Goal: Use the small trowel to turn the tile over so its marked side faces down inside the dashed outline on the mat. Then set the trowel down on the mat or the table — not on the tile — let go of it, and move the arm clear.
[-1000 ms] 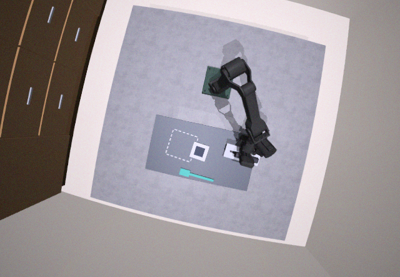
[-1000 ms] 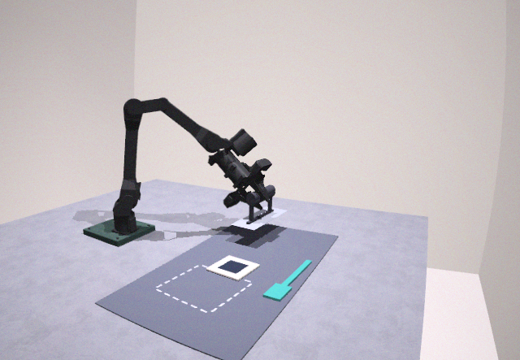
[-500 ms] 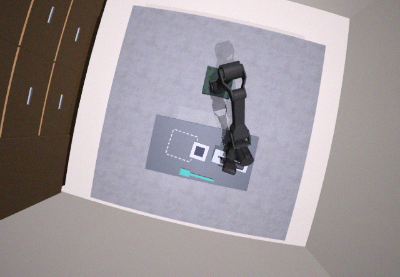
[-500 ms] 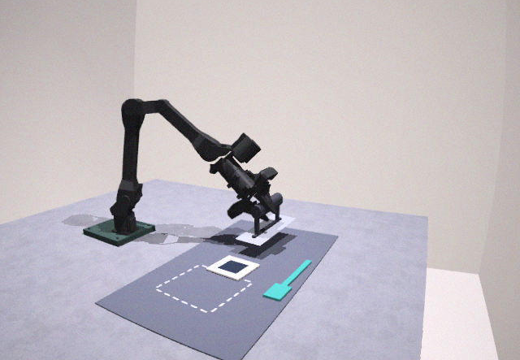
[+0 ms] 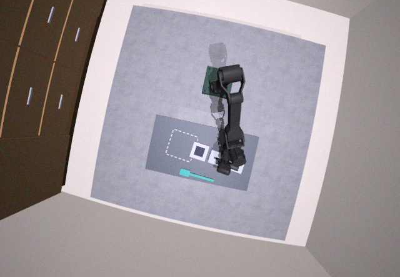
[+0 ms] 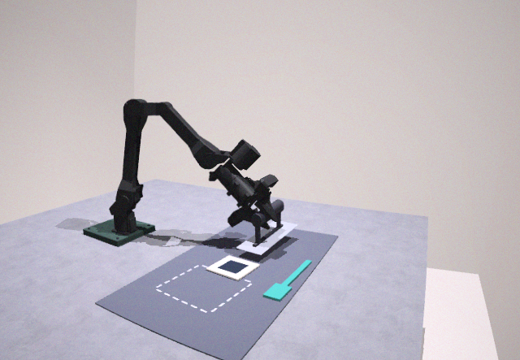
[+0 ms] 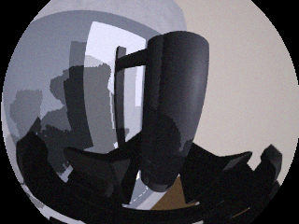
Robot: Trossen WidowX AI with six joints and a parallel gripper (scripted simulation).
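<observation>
The white tile (image 5: 199,151) (image 6: 232,266) lies flat on the mat (image 5: 158,141) (image 6: 138,305), its dark square mark facing up. It covers part of the right side of the dashed outline (image 5: 165,154) (image 6: 207,312) and lies mostly outside it. My gripper (image 5: 225,163) (image 6: 267,213) (image 7: 159,133) is shut on the dark handle of the trowel. The trowel's flat pale blade (image 5: 213,157) (image 6: 252,248) (image 7: 100,42) hangs low over the mat, to the right of the tile in the overhead view and apart from it. The gripper hides the blade's middle there.
A flat teal tool (image 5: 184,172) (image 6: 278,291) with a square head and thin handle lies along the mat's edge, away from the arm base. The dark green base plate (image 5: 206,85) (image 6: 105,234) stands on the table (image 5: 145,74) (image 6: 50,263) beyond the mat's other long edge.
</observation>
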